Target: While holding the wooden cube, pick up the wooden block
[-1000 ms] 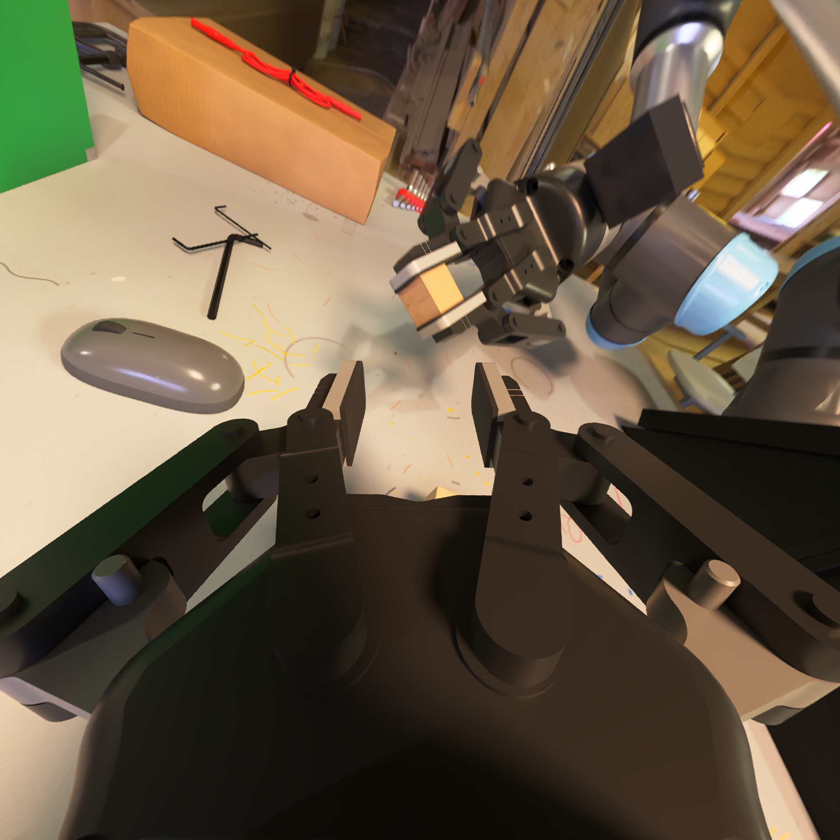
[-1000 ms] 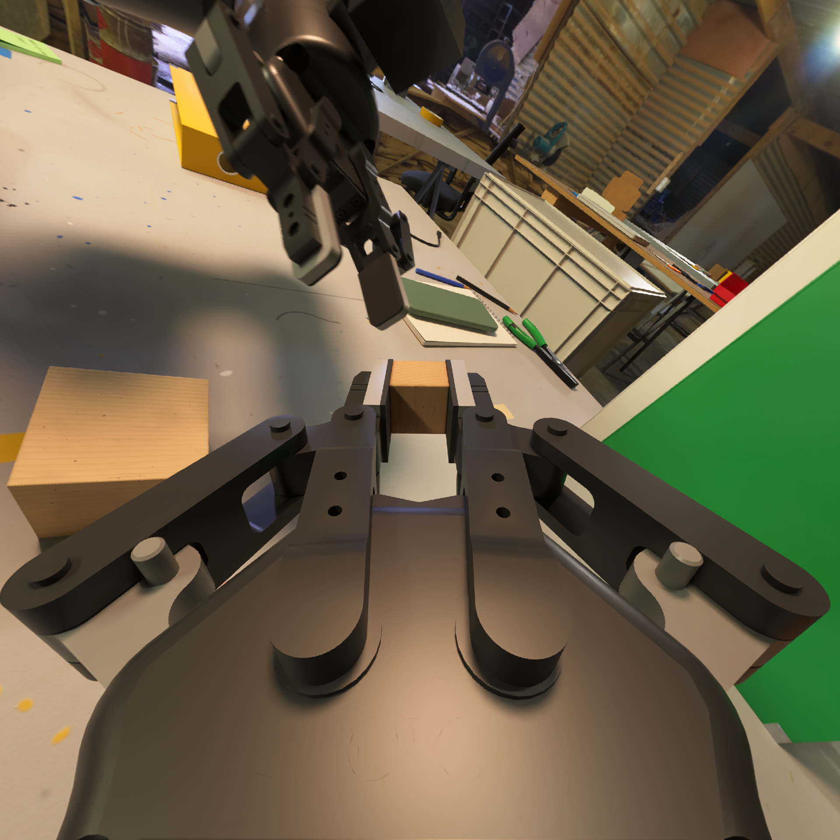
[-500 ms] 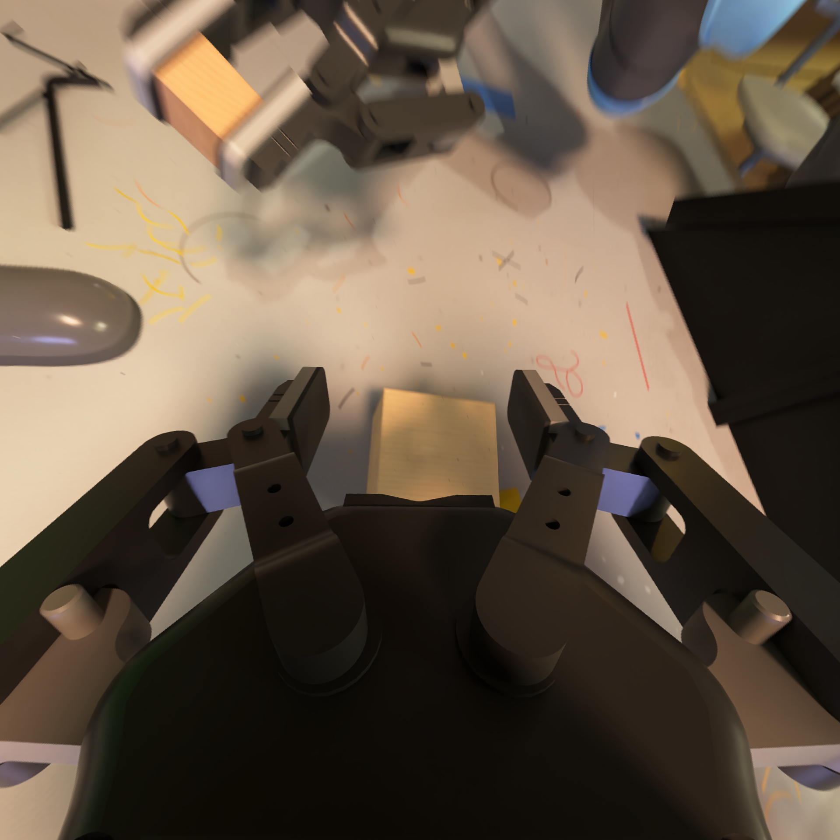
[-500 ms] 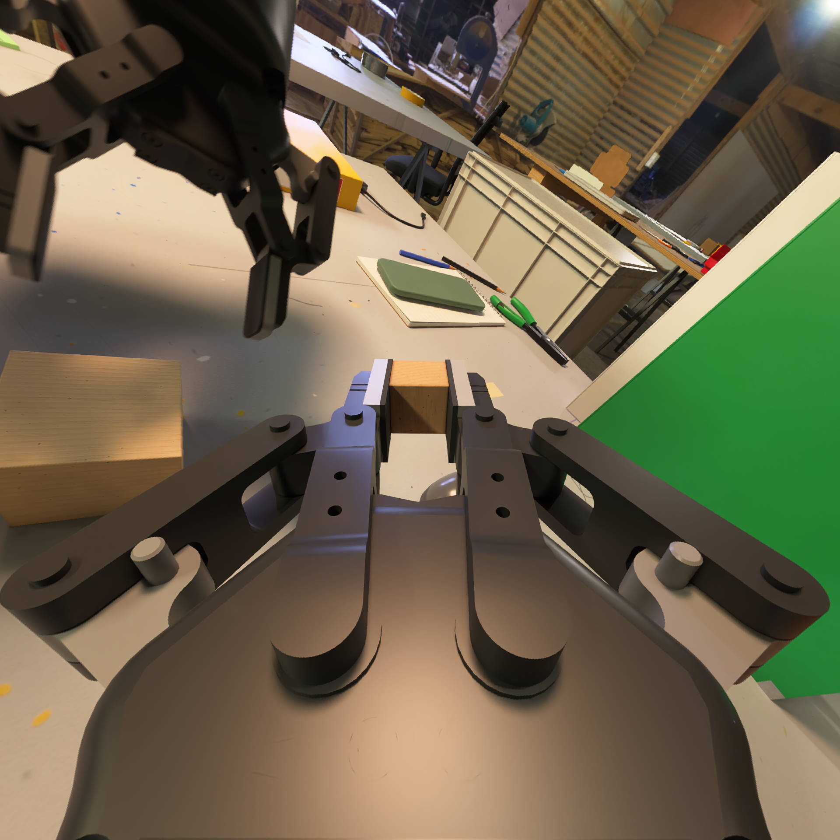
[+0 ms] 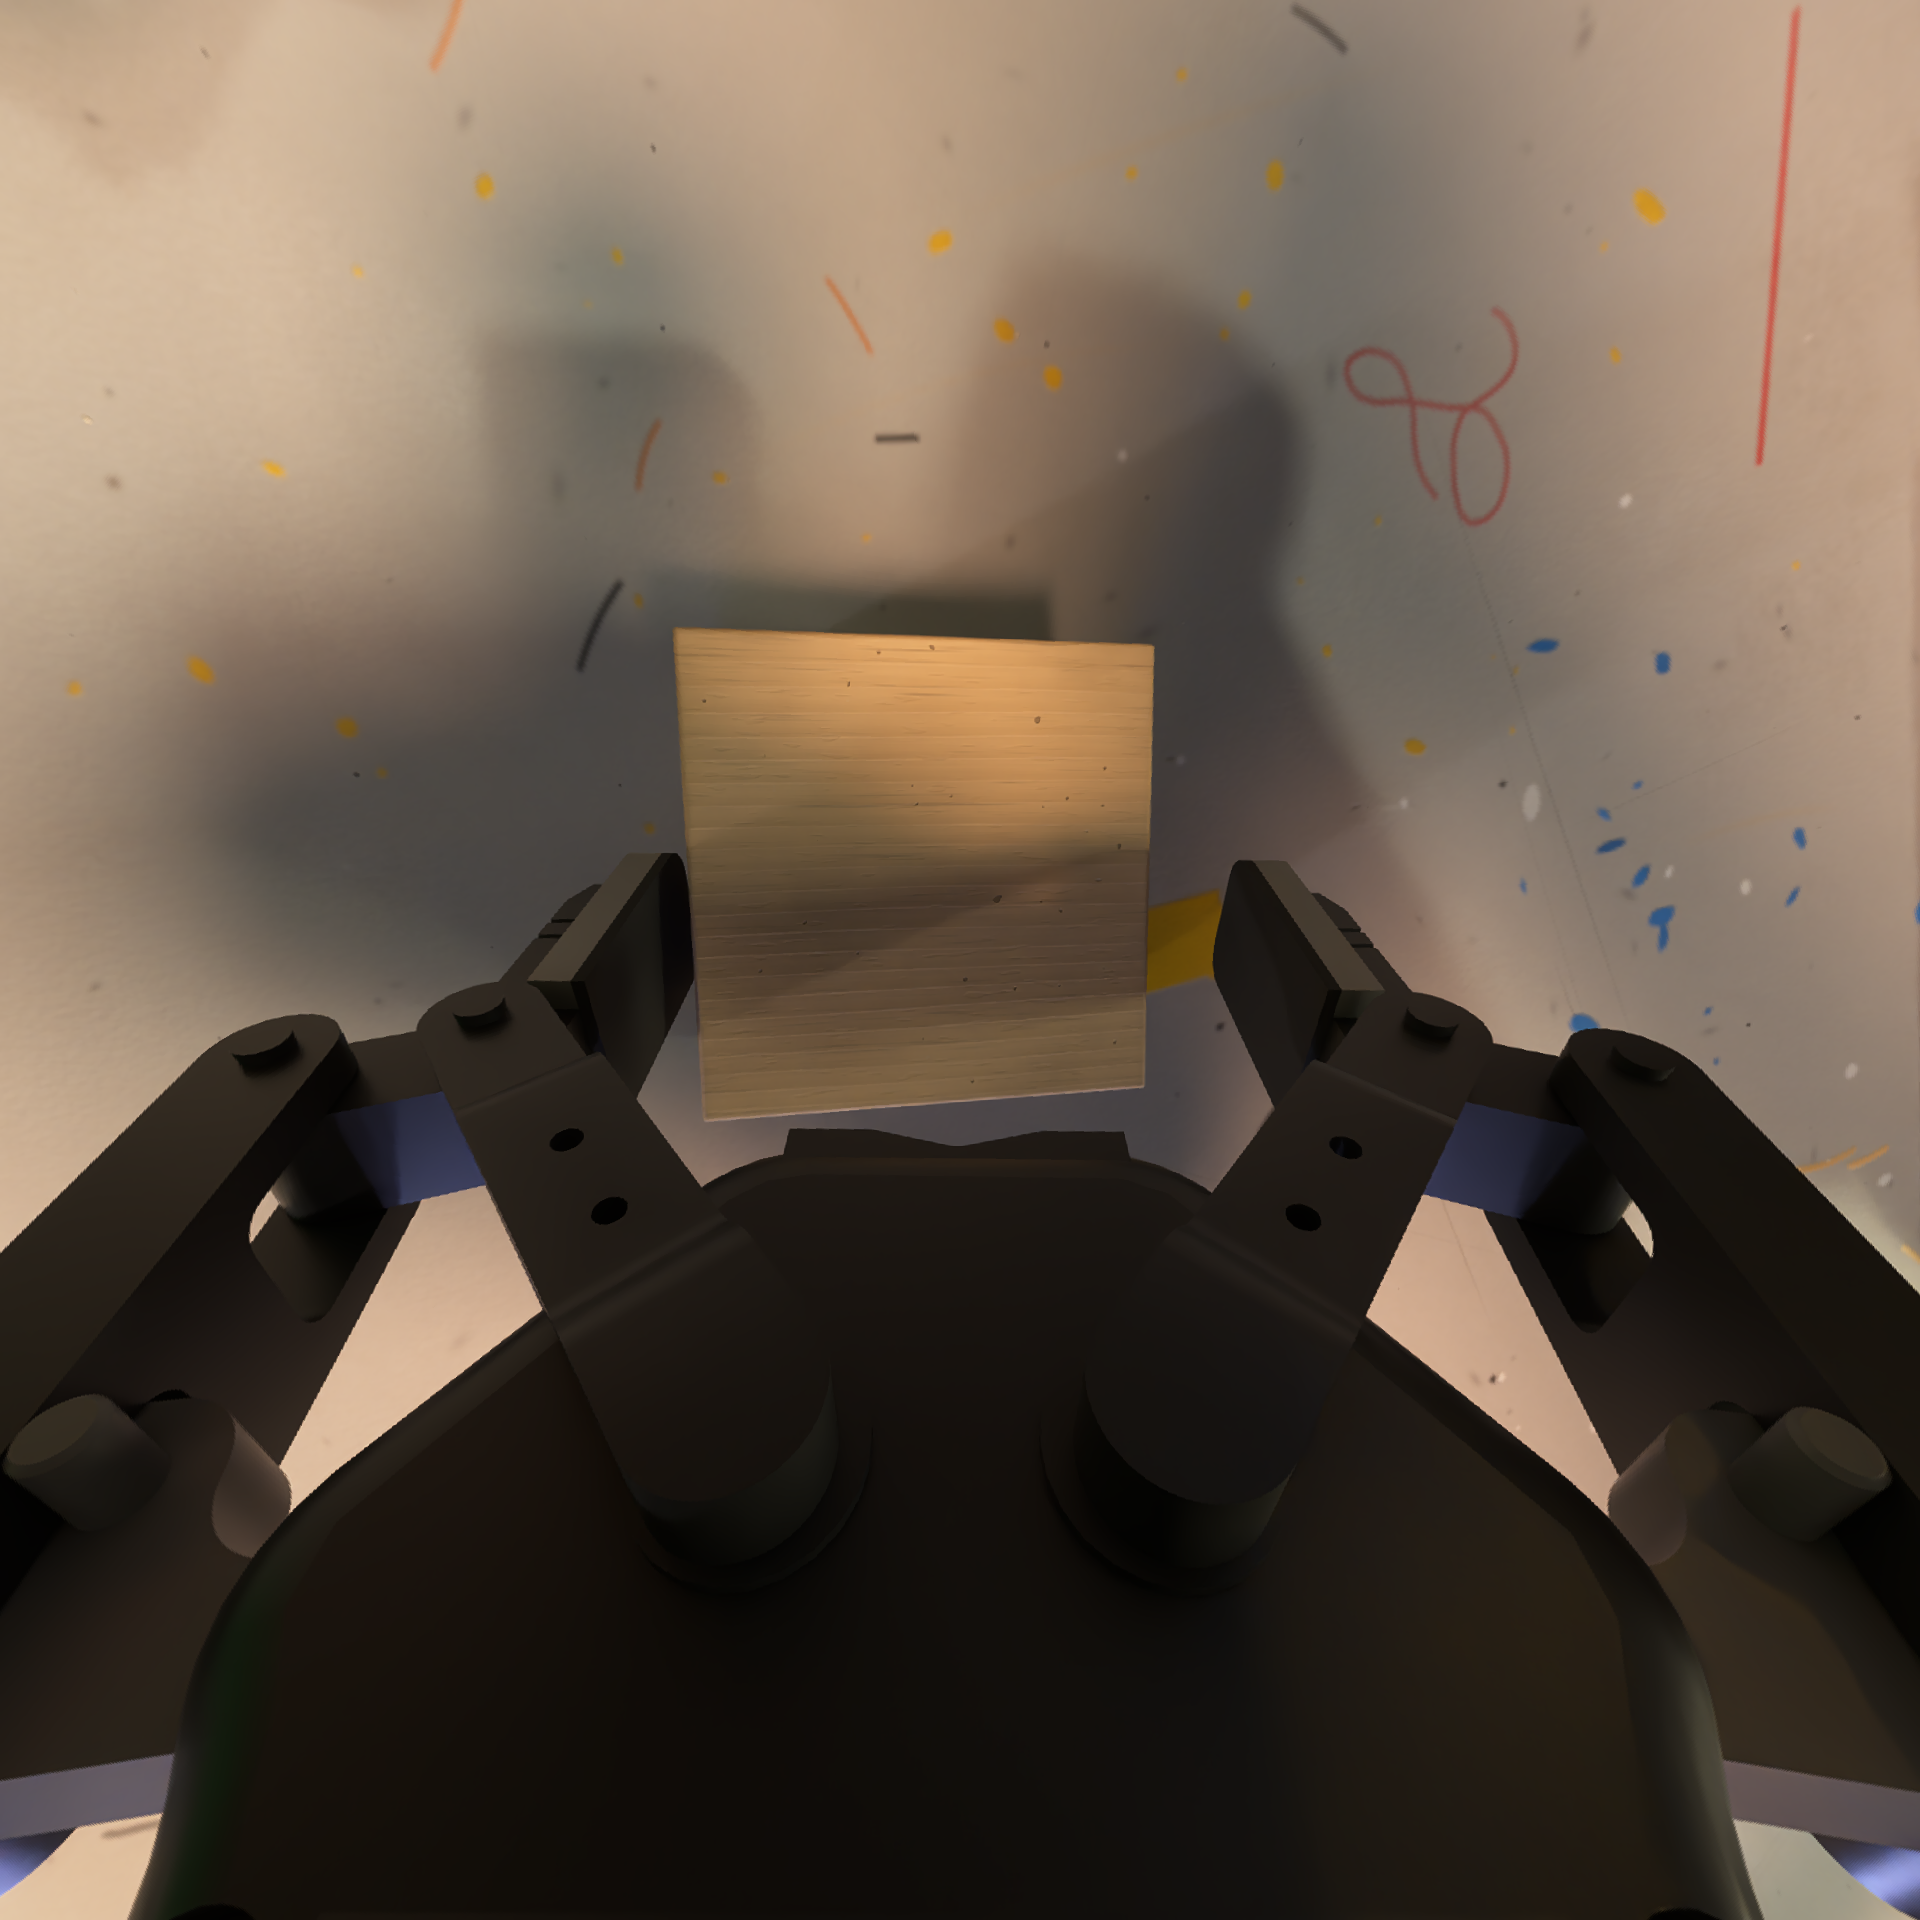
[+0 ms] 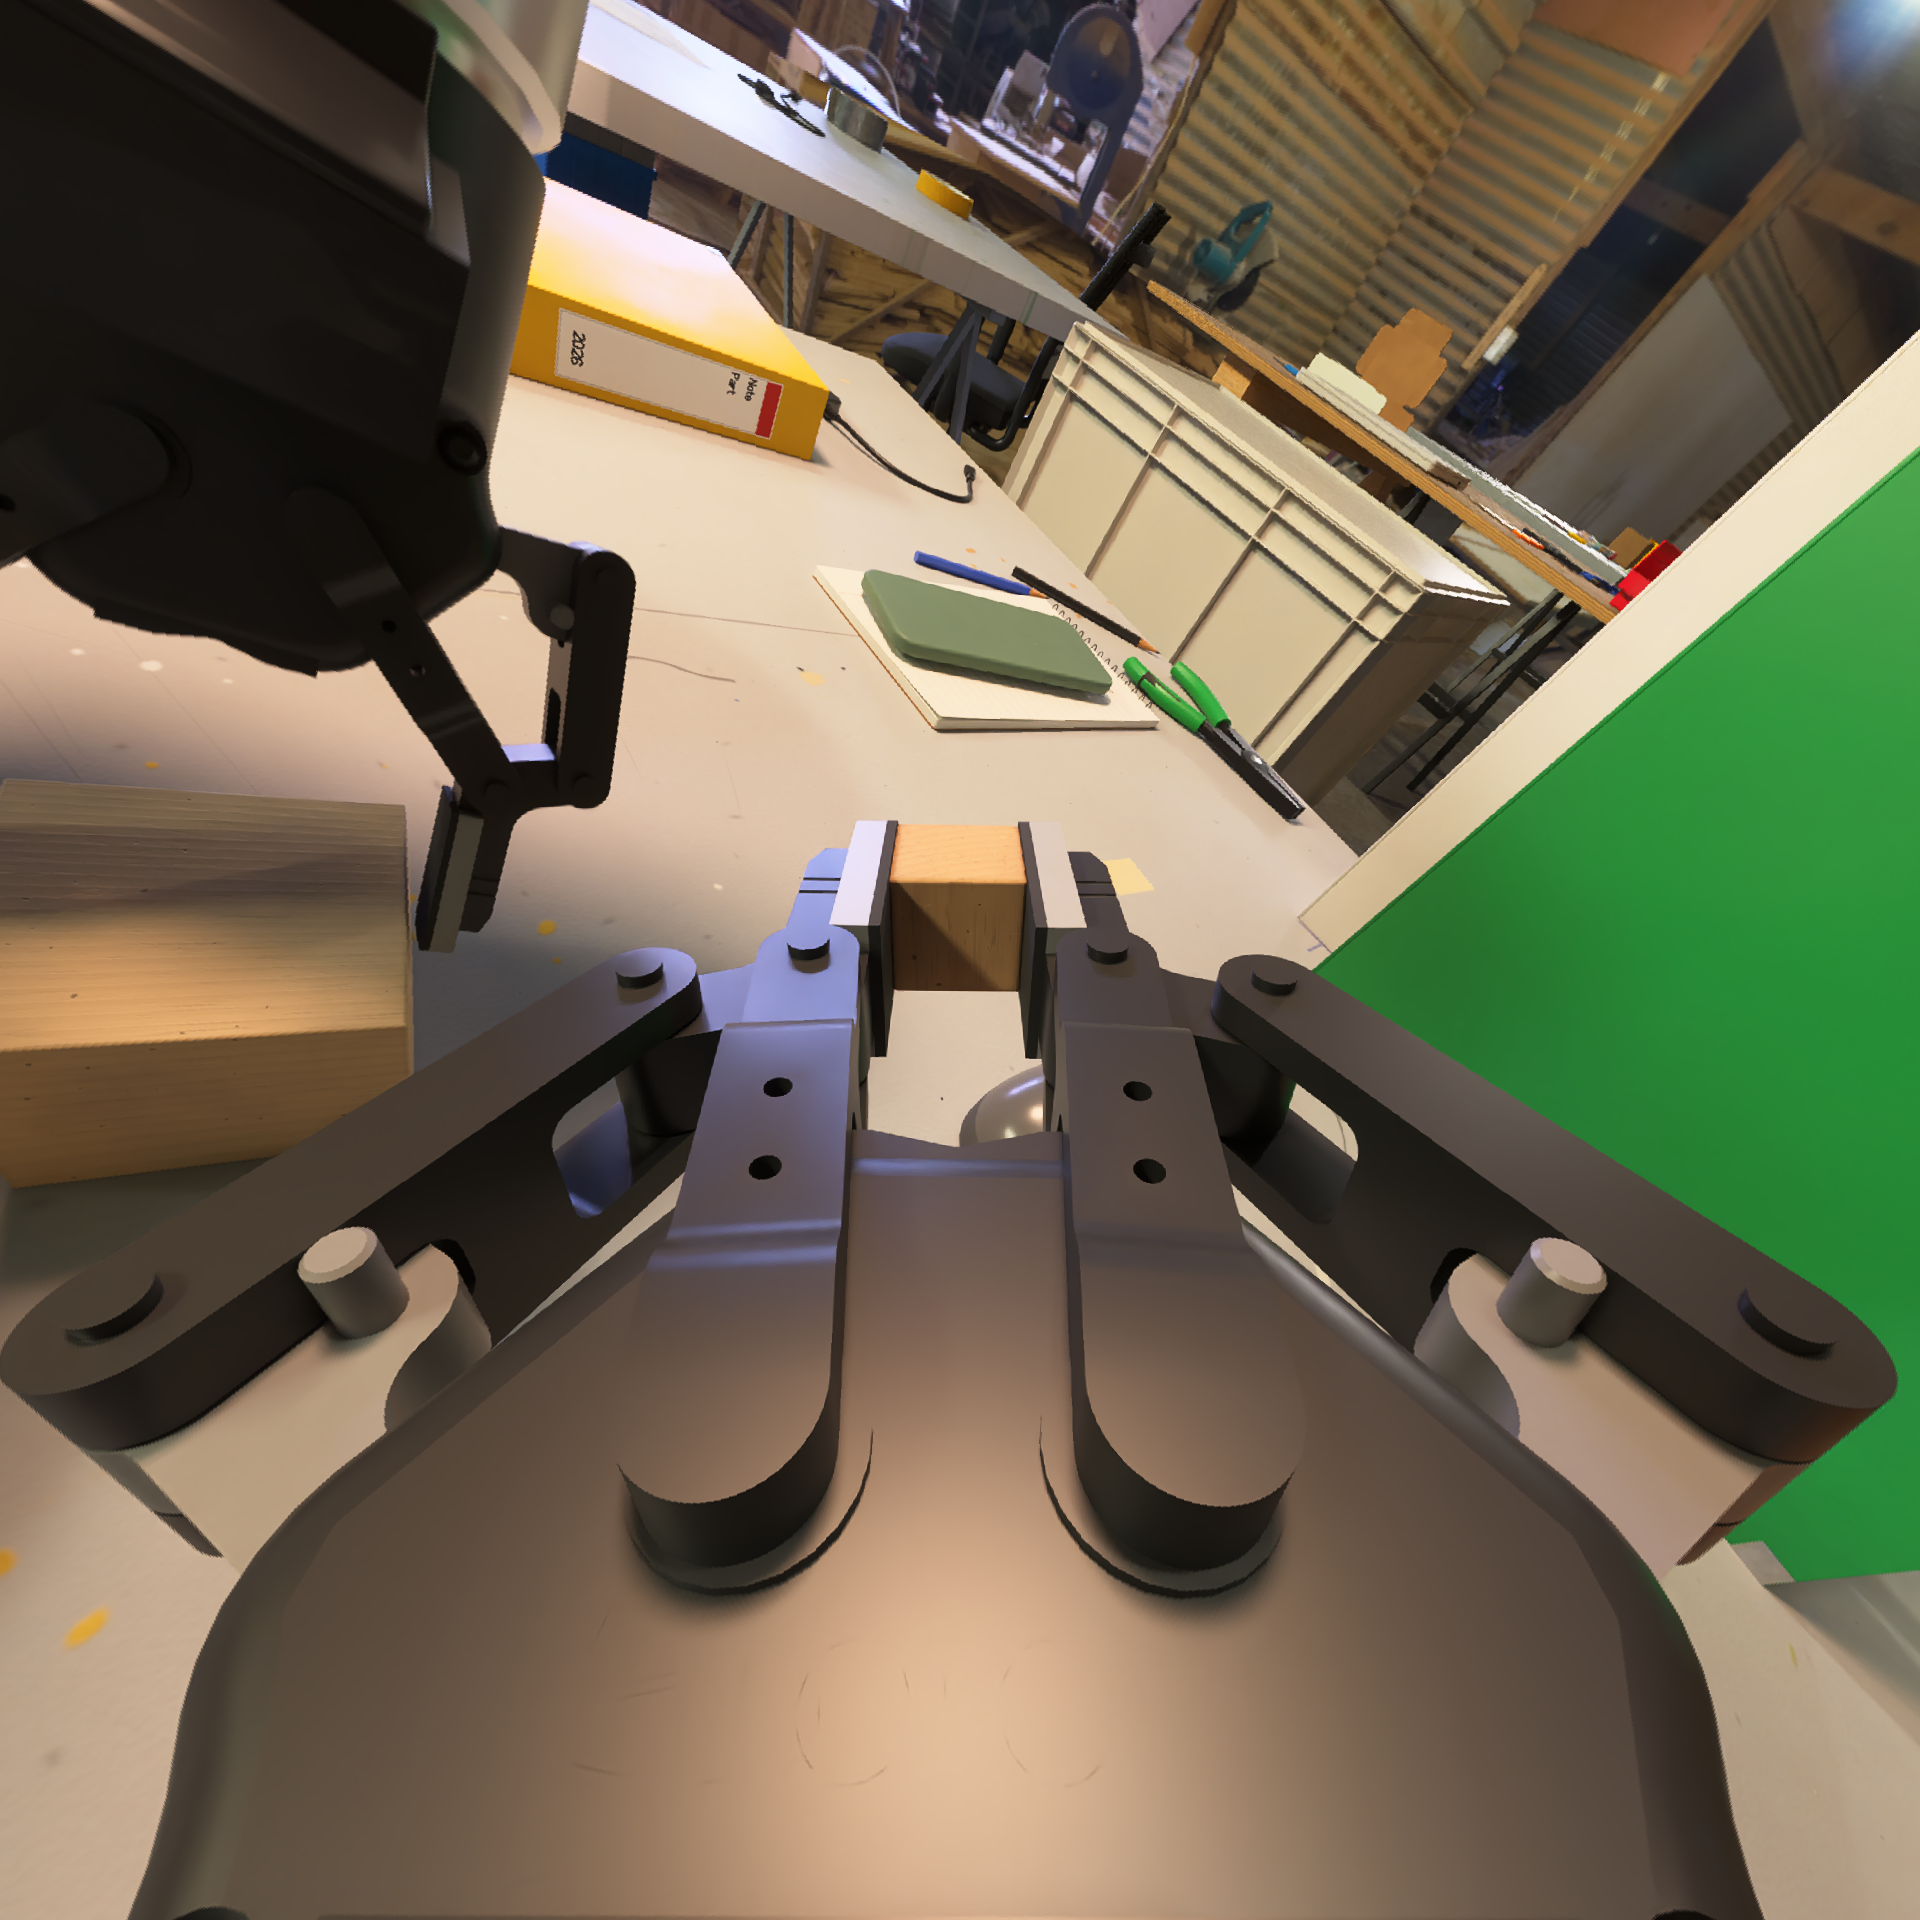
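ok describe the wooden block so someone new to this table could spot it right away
On the pale, paint-speckled table, look directly beneath the left end effector, whose open fingers straddle it. There lies the wooden block, a pale, fine-grained slab resting flat. It is far larger and paler than the small wooden cube clamped in the right end effector.
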`<state>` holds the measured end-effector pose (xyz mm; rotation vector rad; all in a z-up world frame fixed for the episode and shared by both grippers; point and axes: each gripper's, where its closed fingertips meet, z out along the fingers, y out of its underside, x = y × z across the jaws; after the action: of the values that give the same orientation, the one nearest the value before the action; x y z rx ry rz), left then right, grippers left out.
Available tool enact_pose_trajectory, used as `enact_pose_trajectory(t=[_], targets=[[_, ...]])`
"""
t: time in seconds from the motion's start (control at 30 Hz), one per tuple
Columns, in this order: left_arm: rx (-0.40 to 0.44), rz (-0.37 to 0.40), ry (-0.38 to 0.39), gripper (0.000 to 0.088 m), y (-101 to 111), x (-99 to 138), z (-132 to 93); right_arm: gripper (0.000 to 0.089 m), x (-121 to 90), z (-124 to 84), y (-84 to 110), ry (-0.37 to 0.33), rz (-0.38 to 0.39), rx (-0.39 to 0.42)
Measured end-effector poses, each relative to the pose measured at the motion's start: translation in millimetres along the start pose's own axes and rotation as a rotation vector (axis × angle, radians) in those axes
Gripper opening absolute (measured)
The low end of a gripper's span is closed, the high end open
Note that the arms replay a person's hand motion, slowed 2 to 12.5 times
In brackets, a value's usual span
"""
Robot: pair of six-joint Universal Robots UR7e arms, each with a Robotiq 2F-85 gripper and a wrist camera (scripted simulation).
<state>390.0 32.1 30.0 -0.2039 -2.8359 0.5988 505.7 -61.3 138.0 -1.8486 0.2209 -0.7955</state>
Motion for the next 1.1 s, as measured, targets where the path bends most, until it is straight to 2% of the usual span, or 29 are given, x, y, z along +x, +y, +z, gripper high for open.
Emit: enact_pose_trajectory(t=[0.23, 0.7, 0.83, 0.97, 1.1], targets=[[-0.086, -0.025, -0.028, 0.0854, 9.3, -5.6, 9.0, 0.02, 1.1, -0.5, 0.9, 0.001, 0.006, 0.002], [-0.09, -0.035, -0.026, 0.0854, 1.2, -4.7, 12.3, 0.02, 0.8, 0.0, 2.7, -0.004, 0.01, -0.003], [-0.102, -0.019, -0.042, 0.0824, 2.3, -6.9, 11.8, 0.02, 0.6, 0.1, 3.0, -0.005, 0.01, -0.004], [-0.101, -0.003, -0.061, 0.0739, 2.3, -10.1, 10.9, 0.0199, 0.5, 0.0, 3.1, -0.007, 0.012, -0.004], [-0.099, 0.004, -0.071, 0.0732, 3.8, -13.4, 9.2, 0.0199, 0.5, -0.2, 3.1, -0.01, 0.017, -0.002]])
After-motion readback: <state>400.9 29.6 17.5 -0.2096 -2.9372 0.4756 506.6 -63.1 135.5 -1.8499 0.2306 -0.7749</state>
